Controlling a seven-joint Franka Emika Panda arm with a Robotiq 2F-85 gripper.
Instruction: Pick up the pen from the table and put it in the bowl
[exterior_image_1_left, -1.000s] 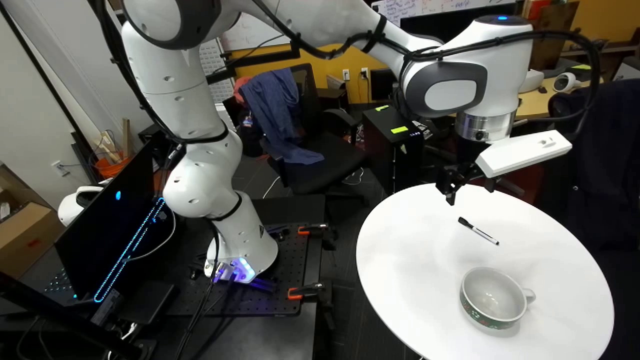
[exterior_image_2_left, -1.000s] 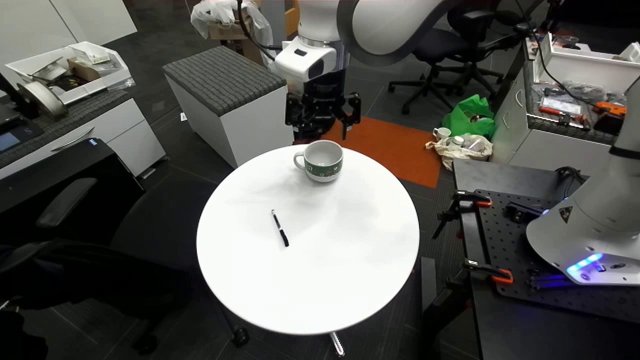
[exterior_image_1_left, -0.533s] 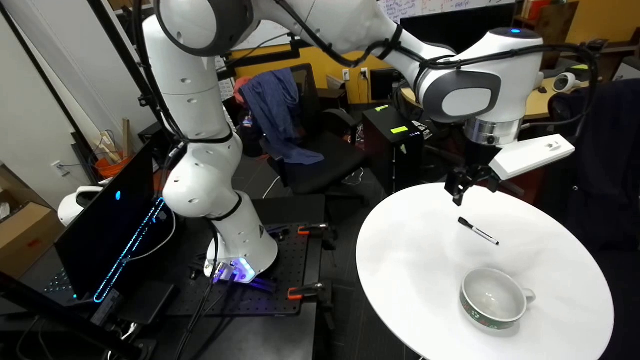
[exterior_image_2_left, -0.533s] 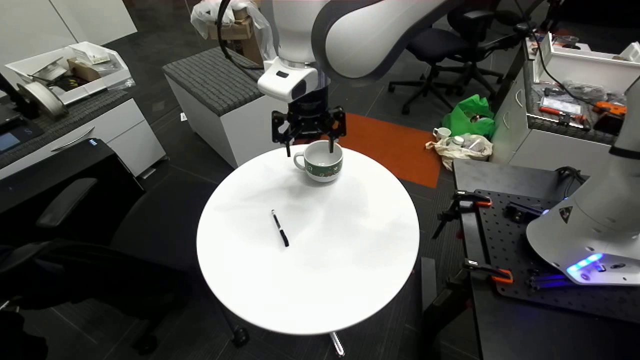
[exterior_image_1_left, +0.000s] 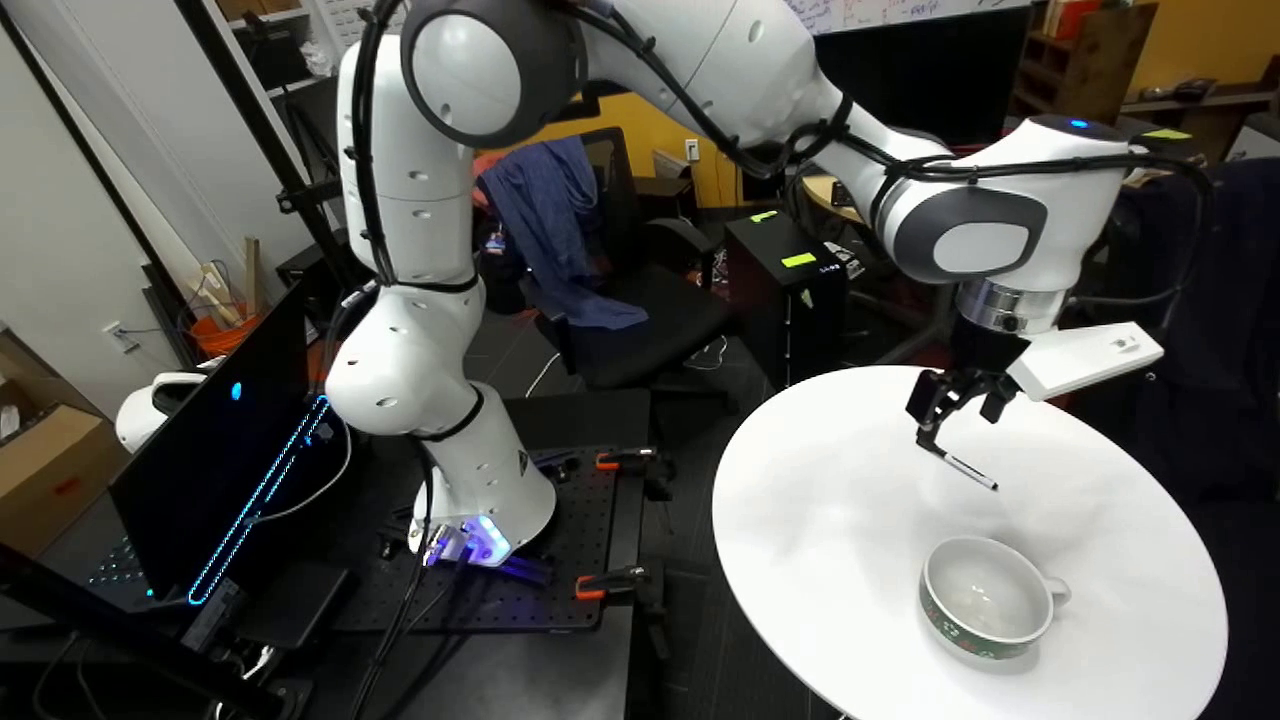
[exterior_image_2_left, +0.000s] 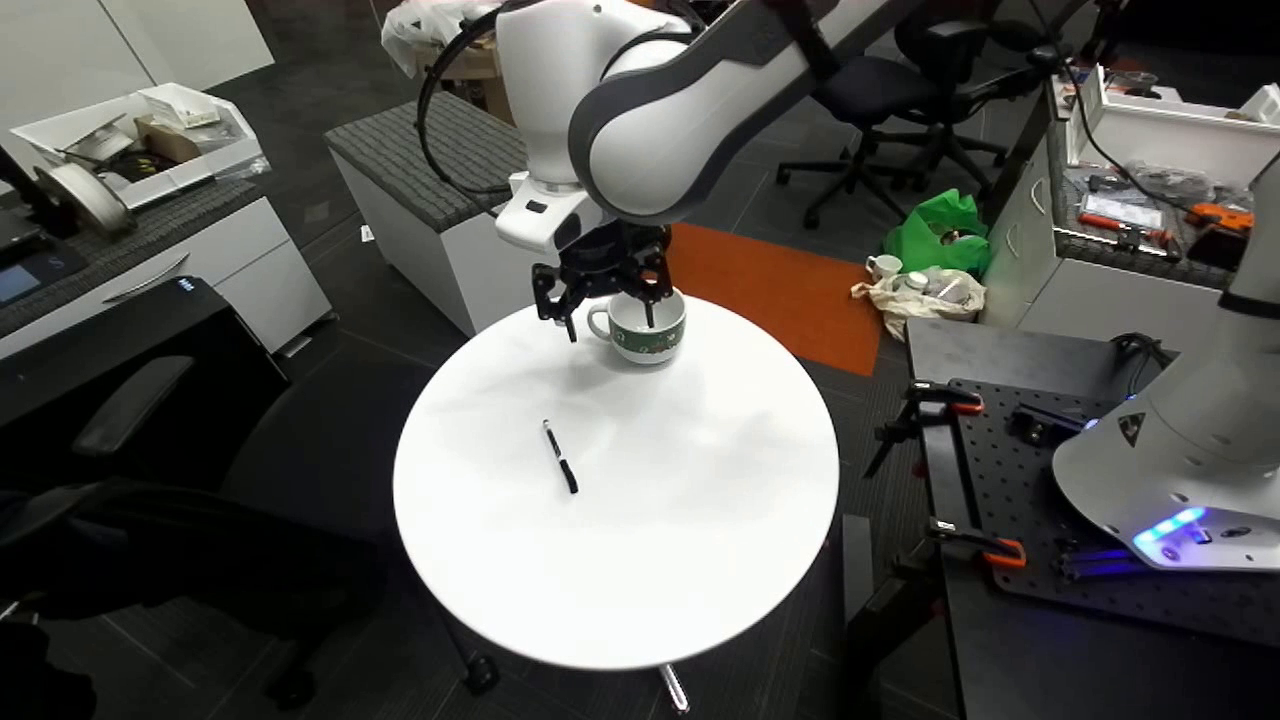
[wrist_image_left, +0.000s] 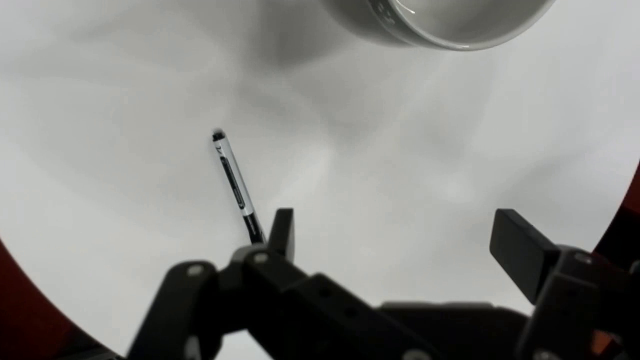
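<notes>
Jaws spread wide on the gripper (wrist_image_left: 397, 240), bare table (wrist_image_left: 380, 150) between them in the wrist view. Pen (wrist_image_left: 239, 187) lies flat on the table, outside that gap, its cap end partly hidden behind one finger (wrist_image_left: 284, 230). In an exterior view, fingertips (exterior_image_2_left: 571, 328) and pen show apart. Bowl (exterior_image_1_left: 975, 590) sits upright on the table, nearer the pen's far end than its cap. Arm (exterior_image_1_left: 760, 80) reaches over from a black bench (exterior_image_1_left: 520, 680); chair (exterior_image_1_left: 650, 325) draped with blue cloth (exterior_image_1_left: 555, 215) behind. Orange mat (exterior_image_2_left: 790, 295) on the floor past the table.
</notes>
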